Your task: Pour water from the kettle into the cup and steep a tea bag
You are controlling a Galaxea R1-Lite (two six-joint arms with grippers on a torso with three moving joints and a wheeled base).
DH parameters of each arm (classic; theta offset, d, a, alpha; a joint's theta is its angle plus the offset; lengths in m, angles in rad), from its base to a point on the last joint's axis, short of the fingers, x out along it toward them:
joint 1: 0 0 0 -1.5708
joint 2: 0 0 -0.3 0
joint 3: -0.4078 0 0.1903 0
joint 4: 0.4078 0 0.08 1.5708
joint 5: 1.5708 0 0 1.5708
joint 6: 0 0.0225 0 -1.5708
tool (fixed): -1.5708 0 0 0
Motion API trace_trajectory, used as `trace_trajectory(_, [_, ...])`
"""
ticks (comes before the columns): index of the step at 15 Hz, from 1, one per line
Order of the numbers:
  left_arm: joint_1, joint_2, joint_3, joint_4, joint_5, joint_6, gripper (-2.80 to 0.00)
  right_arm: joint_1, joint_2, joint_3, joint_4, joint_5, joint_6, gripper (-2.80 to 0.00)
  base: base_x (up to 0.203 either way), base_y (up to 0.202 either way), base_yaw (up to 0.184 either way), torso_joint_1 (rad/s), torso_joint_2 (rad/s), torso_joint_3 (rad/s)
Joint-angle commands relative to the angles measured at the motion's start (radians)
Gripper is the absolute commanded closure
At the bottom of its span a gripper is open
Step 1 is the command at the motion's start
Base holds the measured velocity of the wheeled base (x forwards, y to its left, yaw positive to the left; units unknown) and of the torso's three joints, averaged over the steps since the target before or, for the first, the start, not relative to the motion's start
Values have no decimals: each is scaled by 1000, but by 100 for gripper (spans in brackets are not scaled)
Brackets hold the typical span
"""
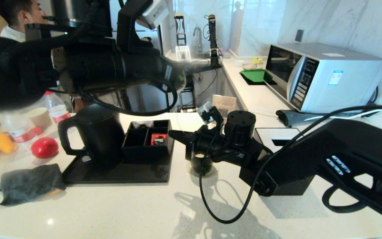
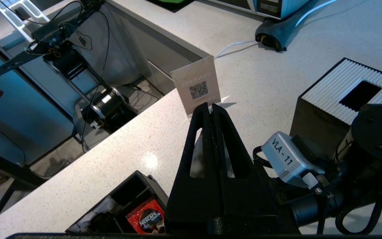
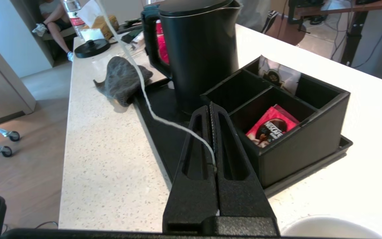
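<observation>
The black kettle (image 1: 98, 132) (image 3: 201, 49) stands upright with its lid on, on a black tray (image 1: 121, 174). To its right, the small black cup (image 1: 201, 164) sits on the counter under my right wrist; only its white rim (image 3: 330, 229) shows in the right wrist view. My right gripper (image 1: 175, 134) (image 3: 211, 108) points at the tray, shut on the tea bag's thin white string (image 3: 144, 96), which runs up out of view. My left arm (image 1: 111, 66) is raised above it. The left gripper (image 2: 210, 105) is shut, with the greyish tea bag pouch (image 2: 196, 159) showing through its finger openings. No water shows.
A black organiser (image 1: 148, 137) holds a red packet (image 3: 272, 127). A grey cloth (image 1: 28, 182) lies left of the tray. A tissue box (image 2: 343, 86), QR sign (image 2: 197, 84) and microwave (image 1: 323, 76) stand to the right. Bottles (image 1: 56, 106), a paper cup (image 1: 38, 116) and fruit (image 1: 44, 147) sit far left.
</observation>
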Motion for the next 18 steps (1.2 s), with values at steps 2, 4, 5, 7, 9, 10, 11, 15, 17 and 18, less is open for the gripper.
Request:
trace_trajectory(2, [-3,-4,23,-1,0,1,0,-16,-7,-5,-6,0,0,0,0,0,0,0,0,0])
trace_trajectory(4, [-7,-17,54,-2,0,2,0,-31,-10,-11,-6,0,-2,0,0,0,0,0,0,0])
trace_trajectory(5, [-14,-26,72,-3,1,1,0,-38,-18,-11,-6,-1,-2,0,0,0,0,0,0,0])
trace_trajectory(7, [-17,-35,106,-7,0,2,0,-47,-24,-12,-6,-1,-2,0,0,0,0,0,0,0])
trace_trajectory(9, [-16,-38,128,-7,0,1,0,-54,-32,-19,-6,-1,-2,0,0,0,0,0,0,0])
trace_trajectory(10, [-16,-38,136,-7,0,1,0,-55,-35,-35,-2,-1,-2,0,0,0,0,0,0,0])
trace_trajectory(11, [-16,-37,141,-7,0,1,0,-55,-36,-54,4,-1,-2,0,0,0,0,0,0,0])
trace_trajectory(15, [-13,-32,165,-10,-1,-3,0,-60,-49,-86,16,-4,0,0,0,0,0,0,0,0])
trace_trajectory(17, [-13,-31,168,-10,-1,-26,0,-61,-55,-87,14,-4,0,0,0,0,0,0,0,0])
trace_trajectory(18, [-13,-30,169,-9,0,-38,0,-61,-59,-92,14,-4,0,0,0,0,0,0,0,0])
